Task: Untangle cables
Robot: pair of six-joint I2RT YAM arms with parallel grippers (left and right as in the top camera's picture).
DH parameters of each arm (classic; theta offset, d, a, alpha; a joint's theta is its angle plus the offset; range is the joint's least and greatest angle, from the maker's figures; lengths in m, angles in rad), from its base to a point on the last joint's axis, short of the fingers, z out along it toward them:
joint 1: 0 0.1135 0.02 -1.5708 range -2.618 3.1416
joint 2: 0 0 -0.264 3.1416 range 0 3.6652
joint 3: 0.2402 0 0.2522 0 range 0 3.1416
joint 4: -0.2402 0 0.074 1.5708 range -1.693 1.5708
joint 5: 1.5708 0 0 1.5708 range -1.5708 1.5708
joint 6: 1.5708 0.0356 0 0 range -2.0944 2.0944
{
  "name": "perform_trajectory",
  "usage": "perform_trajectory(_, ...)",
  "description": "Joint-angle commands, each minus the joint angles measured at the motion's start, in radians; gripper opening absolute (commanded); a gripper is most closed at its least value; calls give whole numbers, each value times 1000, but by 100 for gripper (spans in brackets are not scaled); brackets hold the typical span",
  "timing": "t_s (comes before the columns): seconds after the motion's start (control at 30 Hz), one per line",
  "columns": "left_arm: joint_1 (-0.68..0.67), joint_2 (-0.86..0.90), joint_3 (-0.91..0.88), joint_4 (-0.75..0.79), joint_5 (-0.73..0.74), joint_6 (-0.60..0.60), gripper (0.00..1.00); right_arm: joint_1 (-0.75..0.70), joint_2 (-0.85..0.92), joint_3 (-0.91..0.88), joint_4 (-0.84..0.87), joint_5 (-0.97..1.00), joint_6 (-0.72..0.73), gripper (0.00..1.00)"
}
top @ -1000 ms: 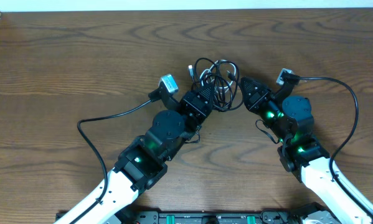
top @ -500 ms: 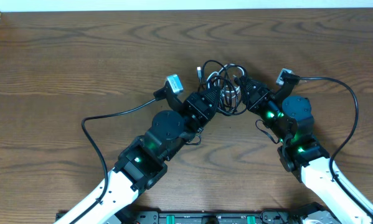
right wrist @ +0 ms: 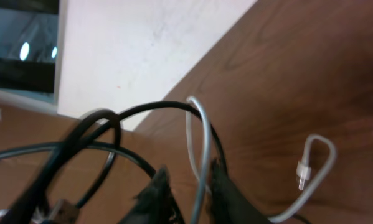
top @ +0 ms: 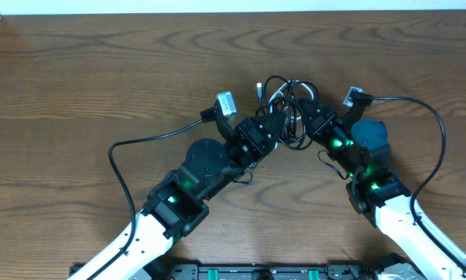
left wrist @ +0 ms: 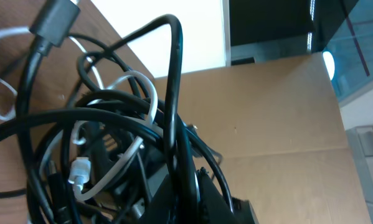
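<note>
Shifted rightward over the desk [top: 100, 70], cables [top: 287, 97] bunch between left tool [top: 276, 127], pressed together on them, and right tool [top: 307, 117], still open around a white one.

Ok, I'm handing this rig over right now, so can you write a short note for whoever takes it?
Left tool: shut on the cables, at the bundle's left side.
Right tool: jaws narrow around a white strand; it is not pinched yet.
Cables: one knotted black-and-white bundle between the two tools, mid table.
Done: both tools are at the bundle.
Left: nothing is separated yet; pull the loops apart and lay each cord out singly.
</note>
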Motion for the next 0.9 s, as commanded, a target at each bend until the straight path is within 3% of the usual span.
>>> perform_trajectory(0.0, -1, -12, 5, 10, 88, 12, 8, 7, 12, 13, -1, 8, 21, 5)
perform_trajectory(0.03, -1, -12, 5, 0, 94, 27, 8, 5, 12, 13, -1, 22, 21, 1)
perform_trajectory(0.27, 0, -12, 5, -139, 88, 70, 8, -23, 12, 13, -1, 67, -62, 1)
perform_trajectory(0.57, 0, -12, 5, -196, 80, 139, 9, -121, 12, 13, -10, 66, -106, 1)
perform_trajectory(0.87, 0, -12, 5, -454, -71, 182, 9, -157, 12, 13, -27, 66, -106, 1)
